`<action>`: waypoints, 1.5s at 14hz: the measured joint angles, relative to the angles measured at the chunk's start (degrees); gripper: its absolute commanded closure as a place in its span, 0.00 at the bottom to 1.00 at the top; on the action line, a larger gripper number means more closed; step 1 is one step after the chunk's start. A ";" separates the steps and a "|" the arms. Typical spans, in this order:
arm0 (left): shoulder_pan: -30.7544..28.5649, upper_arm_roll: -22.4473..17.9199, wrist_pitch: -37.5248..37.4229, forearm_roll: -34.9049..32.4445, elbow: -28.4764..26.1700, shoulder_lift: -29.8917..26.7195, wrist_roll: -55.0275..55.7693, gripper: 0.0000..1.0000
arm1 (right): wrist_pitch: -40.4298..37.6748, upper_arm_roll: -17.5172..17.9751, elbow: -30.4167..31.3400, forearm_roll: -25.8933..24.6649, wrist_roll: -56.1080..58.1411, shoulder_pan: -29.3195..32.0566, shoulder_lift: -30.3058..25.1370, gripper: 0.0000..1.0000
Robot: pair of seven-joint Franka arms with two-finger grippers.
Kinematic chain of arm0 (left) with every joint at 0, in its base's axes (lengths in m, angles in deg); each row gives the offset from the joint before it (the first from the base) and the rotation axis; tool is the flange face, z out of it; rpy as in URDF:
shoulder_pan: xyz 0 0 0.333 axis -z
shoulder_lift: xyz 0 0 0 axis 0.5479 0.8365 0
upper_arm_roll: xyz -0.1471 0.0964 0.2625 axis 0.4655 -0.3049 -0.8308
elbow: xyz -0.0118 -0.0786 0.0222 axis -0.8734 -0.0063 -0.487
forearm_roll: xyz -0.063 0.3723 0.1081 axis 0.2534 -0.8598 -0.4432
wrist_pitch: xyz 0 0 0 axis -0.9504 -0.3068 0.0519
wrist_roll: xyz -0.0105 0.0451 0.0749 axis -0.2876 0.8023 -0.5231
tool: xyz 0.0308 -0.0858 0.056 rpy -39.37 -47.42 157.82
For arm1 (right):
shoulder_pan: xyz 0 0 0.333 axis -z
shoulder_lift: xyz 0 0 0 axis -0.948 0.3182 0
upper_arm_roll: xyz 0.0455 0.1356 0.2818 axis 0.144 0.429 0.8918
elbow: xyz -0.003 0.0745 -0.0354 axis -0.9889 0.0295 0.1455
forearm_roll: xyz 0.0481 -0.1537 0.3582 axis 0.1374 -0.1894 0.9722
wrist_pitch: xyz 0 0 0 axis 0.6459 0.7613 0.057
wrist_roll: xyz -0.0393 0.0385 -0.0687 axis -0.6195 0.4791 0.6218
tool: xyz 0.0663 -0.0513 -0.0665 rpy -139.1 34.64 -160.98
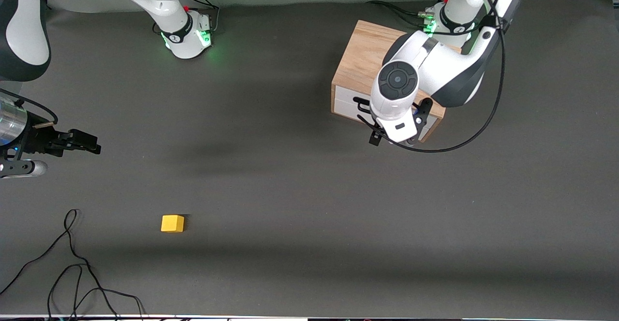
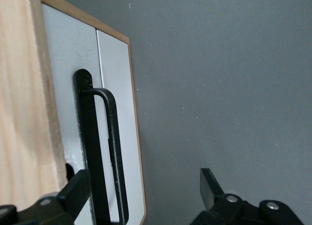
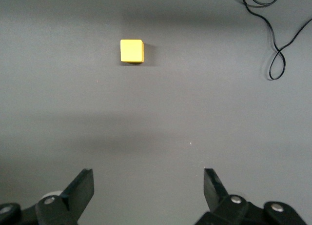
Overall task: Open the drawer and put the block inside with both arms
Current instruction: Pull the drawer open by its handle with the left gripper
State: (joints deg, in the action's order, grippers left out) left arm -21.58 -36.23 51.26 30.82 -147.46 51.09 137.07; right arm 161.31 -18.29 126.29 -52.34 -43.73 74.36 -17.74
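Observation:
The light wooden cabinet stands toward the left arm's end of the table. Its white drawer front sits flush and closed. My left gripper hangs in front of the drawer. In the left wrist view the left gripper is open, and the black wire handle runs between its fingers, close to one finger, untouched as far as I can see. The yellow block lies on the mat toward the right arm's end. My right gripper hovers over bare mat, apart from the block. This right gripper is open and empty.
A loose black cable curls on the mat near the front corner at the right arm's end, also seen as the cable in the right wrist view. The grey mat spreads between block and cabinet.

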 measured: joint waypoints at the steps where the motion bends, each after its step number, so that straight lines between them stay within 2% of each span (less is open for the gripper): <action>1: 0.00 0.00 1.00 -0.02 -1.17 0.05 0.00 0.00 | 0.00 0.00 0.00 0.00 0.00 0.00 -0.01 0.00; 5: 0.01 0.00 4.16 -0.03 -3.89 0.17 0.05 0.00 | 0.00 0.00 0.02 0.00 0.00 0.00 -0.02 0.00; 21: 0.12 0.03 6.79 -0.04 -3.63 3.46 1.49 0.00 | 1.41 0.00 0.75 0.00 0.00 0.00 0.05 0.00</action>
State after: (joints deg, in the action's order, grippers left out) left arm -21.46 -36.20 58.04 30.78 -151.09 54.55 138.56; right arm 162.73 -18.29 127.04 -52.34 -43.73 74.36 -17.69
